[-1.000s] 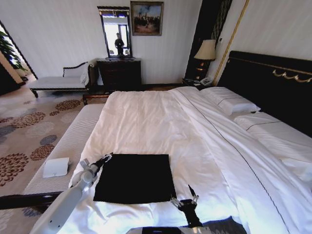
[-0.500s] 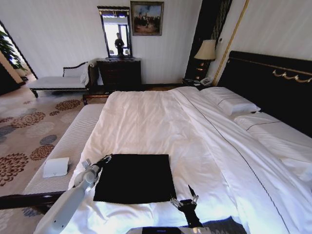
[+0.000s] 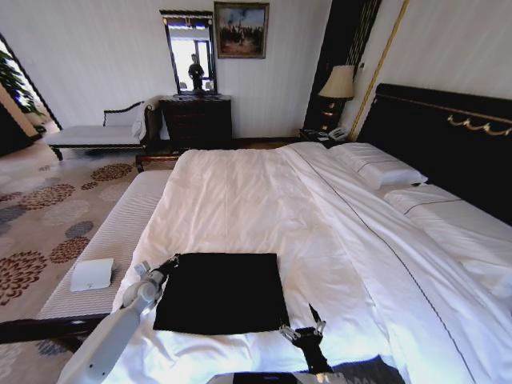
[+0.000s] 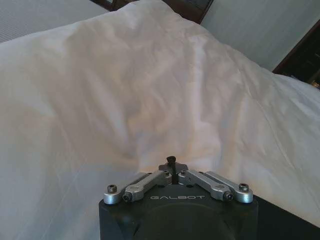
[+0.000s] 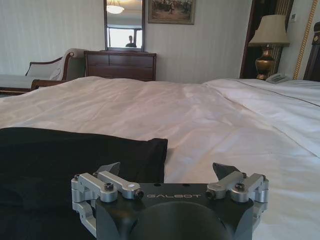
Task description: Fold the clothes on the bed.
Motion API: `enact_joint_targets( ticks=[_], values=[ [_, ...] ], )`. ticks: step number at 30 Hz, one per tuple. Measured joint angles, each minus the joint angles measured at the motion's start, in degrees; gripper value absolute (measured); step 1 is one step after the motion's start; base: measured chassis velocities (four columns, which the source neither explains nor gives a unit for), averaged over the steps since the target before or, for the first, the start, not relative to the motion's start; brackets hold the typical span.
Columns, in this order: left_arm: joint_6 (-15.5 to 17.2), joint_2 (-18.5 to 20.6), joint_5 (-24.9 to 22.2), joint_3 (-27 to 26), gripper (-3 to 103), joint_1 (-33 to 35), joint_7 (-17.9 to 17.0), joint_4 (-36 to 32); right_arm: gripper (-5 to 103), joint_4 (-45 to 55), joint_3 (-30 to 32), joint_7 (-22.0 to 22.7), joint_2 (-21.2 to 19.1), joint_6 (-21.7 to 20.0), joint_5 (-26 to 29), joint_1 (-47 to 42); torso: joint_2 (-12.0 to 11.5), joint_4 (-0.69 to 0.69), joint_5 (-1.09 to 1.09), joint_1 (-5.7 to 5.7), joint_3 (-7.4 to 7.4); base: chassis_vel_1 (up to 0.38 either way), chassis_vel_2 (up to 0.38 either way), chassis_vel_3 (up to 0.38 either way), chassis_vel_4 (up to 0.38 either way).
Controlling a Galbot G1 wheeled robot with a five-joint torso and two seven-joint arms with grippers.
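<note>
Black T-shirt (image 3: 222,292) lay folded flat on bed (image 3: 240,192), near foot. Left gripper (image 3: 170,262) pinched closed at far-left corner; right gripper (image 3: 308,330) spread, empty, beside near-right corner. Risk: thin hem slipping, fold skewing.

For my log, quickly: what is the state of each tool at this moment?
Left tool: closed, at the far left corner of the black T-shirt; a grip on fabric cannot be told.
Right tool: open, holding nothing.

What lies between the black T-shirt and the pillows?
Only bare white duvet lies between the black T-shirt and the pillows, as the head view shows.
</note>
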Motion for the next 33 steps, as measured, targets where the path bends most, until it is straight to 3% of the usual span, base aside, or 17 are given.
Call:
enact_joint_targets(
  ticks=[8, 10, 13, 14, 15, 16, 17, 19, 23, 24, 27, 33],
  values=[
    [-0.76, 0.61, 1.37, -1.05, 0, 1.67, 0.03, -2.35, 100, 0.48, -0.57, 0.78, -0.48, -1.33, 2.52, 1.79, 0.00, -0.01, 0.01, 0.00, 0.00, 0.000, 0.000, 0.000, 0.000],
    [-1.03, 1.11, 2.47, -1.82, 0, 2.96, -0.04, -4.25, 100, 2.15, -0.85, 1.27, -1.24, -4.70, 8.92, 3.80, 0.00, 0.00, 0.13, 0.00, 0.00, 0.000, 0.000, 0.000, 0.000],
    [-1.31, 1.37, 2.86, -2.98, 0, 4.62, -0.17, -6.35, 100, 4.37, 0.96, 1.76, -3.48, -10.69, 22.66, 7.36, 0.00, 0.00, 0.04, 0.00, 0.00, 0.000, 0.000, 0.000, 0.000],
    [-1.42, 1.45, 2.98, -3.83, 0, 5.61, -0.35, -7.13, 100, 4.51, 2.15, 2.08, -5.69, -14.17, 30.39, 10.46, 0.00, -0.02, 0.05, 0.00, 0.00, 0.000, 0.000, 0.000, 0.000],
    [-1.42, 1.45, 2.98, -3.83, 0, 5.61, -0.35, -7.13, 100, 4.51, 2.15, 2.08, -5.69, -14.17, 30.39, 10.46, 0.00, -0.02, 0.05, 0.00, 0.00, 0.000, 0.000, 0.000, 0.000],
    [-1.55, 1.49, 3.19, -4.32, 0, 6.18, -0.39, -7.37, 100, 4.09, 2.86, 2.22, -7.51, -16.91, 36.58, 13.74, 0.00, -0.01, 0.03, -0.01, 0.00, 0.000, 0.000, 0.000, 0.000],
    [-1.58, 1.50, 3.31, -4.51, 0, 6.42, -0.39, -7.42, 100, 3.79, 3.07, 2.32, -8.05, -17.79, 38.82, 15.00, 0.01, -0.01, 0.02, 0.00, 0.00, 0.000, 0.000, 0.000, 0.000],
    [-1.74, 1.51, 4.34, -5.43, 0, 7.73, -0.43, -7.73, 100, 0.03, 3.44, 3.08, -10.57, -22.91, 53.36, 24.27, 0.00, 0.02, 0.03, 0.00, 0.01, 0.000, 0.000, 0.000, 0.000],
    [-1.80, 1.19, 5.63, -5.89, 0, 8.62, -0.60, -8.14, 100, -5.17, 3.14, 3.14, -11.40, -25.01, 59.55, 30.15, -0.01, 0.05, 0.02, 0.01, 0.01, 0.000, 0.000, 0.000, 0.000],
    [-1.80, 0.94, 6.15, -5.74, 0, 8.63, -1.02, -8.51, 100, -8.94, 2.93, 1.46, -11.98, -25.61, 61.38, 33.15, -0.01, 0.03, 0.02, 0.01, 0.01, 0.000, 0.000, 0.000, 0.000],
    [-1.77, 0.82, 6.65, -5.20, 0, 8.47, -1.22, -8.80, 100, -12.84, 1.71, -0.12, -12.24, -26.36, 62.63, 36.75, 0.00, -0.02, -0.01, 0.00, 0.01, 0.000, 0.000, 0.000, 0.000],
    [-1.64, 0.56, 7.16, -3.75, 0, 7.03, -1.76, -8.43, 100, -22.38, -1.96, -1.24, -8.55, -28.51, 65.64, 47.57, -0.01, 0.02, 0.00, 0.01, 0.01, 0.000, 0.000, 0.000, 0.000]
  ],
)
